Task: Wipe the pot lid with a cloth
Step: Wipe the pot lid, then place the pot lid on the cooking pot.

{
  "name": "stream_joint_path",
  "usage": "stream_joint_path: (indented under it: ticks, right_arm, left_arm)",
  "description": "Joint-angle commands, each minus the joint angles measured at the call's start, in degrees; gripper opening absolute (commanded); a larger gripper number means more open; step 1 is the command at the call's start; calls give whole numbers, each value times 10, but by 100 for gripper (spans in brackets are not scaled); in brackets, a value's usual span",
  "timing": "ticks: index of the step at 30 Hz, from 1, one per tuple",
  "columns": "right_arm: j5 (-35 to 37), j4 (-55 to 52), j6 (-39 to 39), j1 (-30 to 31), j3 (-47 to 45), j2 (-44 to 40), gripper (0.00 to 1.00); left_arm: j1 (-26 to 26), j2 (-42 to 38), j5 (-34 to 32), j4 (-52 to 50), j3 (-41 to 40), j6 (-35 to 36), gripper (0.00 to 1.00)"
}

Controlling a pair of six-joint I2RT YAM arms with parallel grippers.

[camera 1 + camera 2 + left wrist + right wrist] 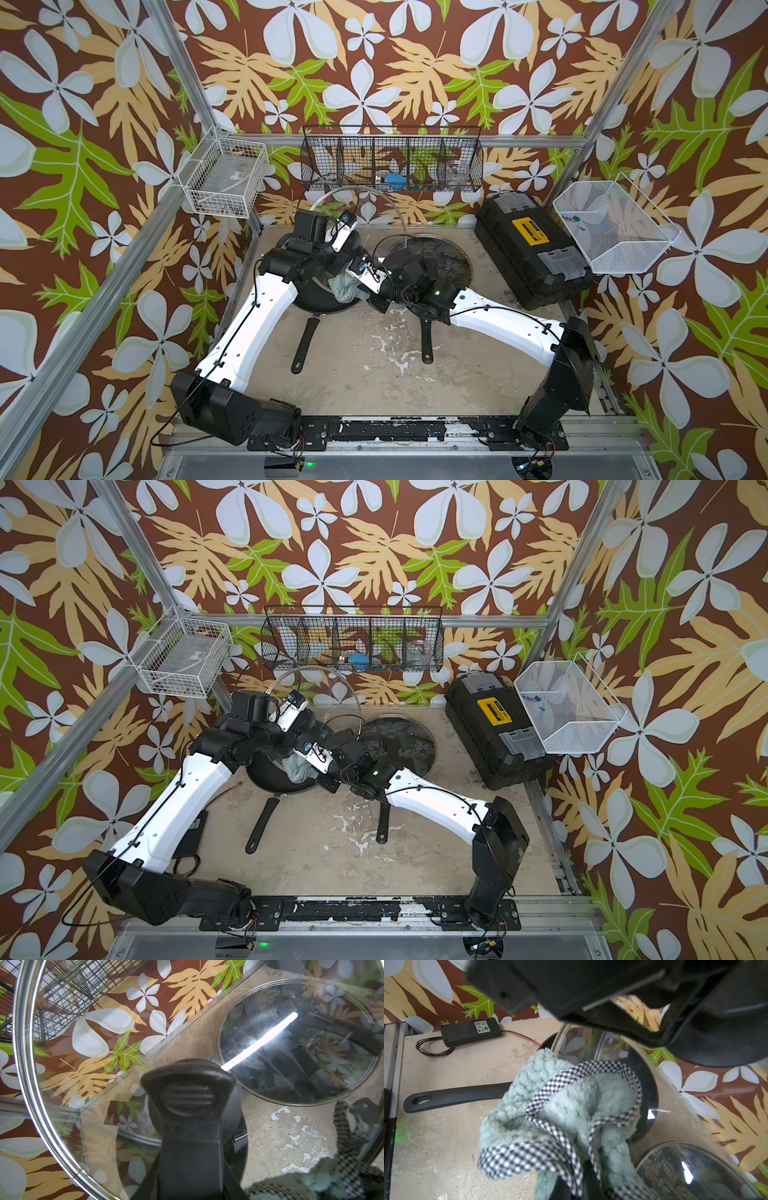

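The lid (374, 212) is hanging tilted on edge above the pan (320, 309). Your left gripper (351, 249) is clenching its black handle (191, 1109), though that handle is hiding the jaws themselves in the left wrist view. Your right gripper (579, 1184) is pinching the cloth (566, 1109), with the jaws closed tight on a fold. The teal bunch with its checked hem is spilling outward toward the lid's lower rim. It is lying close against the glass, but you cannot tell whether it is actually touching. Beneath both, the pan is sitting on the table (374, 374), its long handle pointing toward the arm bases. Just beside it, a second lid (440, 257) is lying flat over a second pan (426, 336). Further right, a toolbox (532, 249) is standing against the wall.
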Motion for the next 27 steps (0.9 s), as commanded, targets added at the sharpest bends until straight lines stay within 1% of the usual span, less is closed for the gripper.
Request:
stream_joint_path:
  ticks: [1,7,12,14,17,21,27]
  right_arm:
    - [38,-4,-9,-14,-1,-16,0]
    - [49,3,-8,-80,-18,-68,0]
    - [43,20,6,-115,-35,-114,0]
    - [38,23,11,-115,-44,-123,0]
    - [8,16,20,-114,-49,-123,0]
    - [-11,20,19,-99,-62,-120,0]
    - [-23,7,10,-81,-55,-107,0]
  left_arm:
    - [0,-8,7,64,-3,-3,0]
    - [0,-20,2,69,-33,2,0]
    - [2,-20,-14,71,-53,-31,0]
    - [8,-19,-21,71,-62,-55,0]
    - [21,-8,-42,62,-60,-101,0]
    - [25,27,-65,8,-32,-152,0]
    - [29,70,-56,-61,0,-176,0]
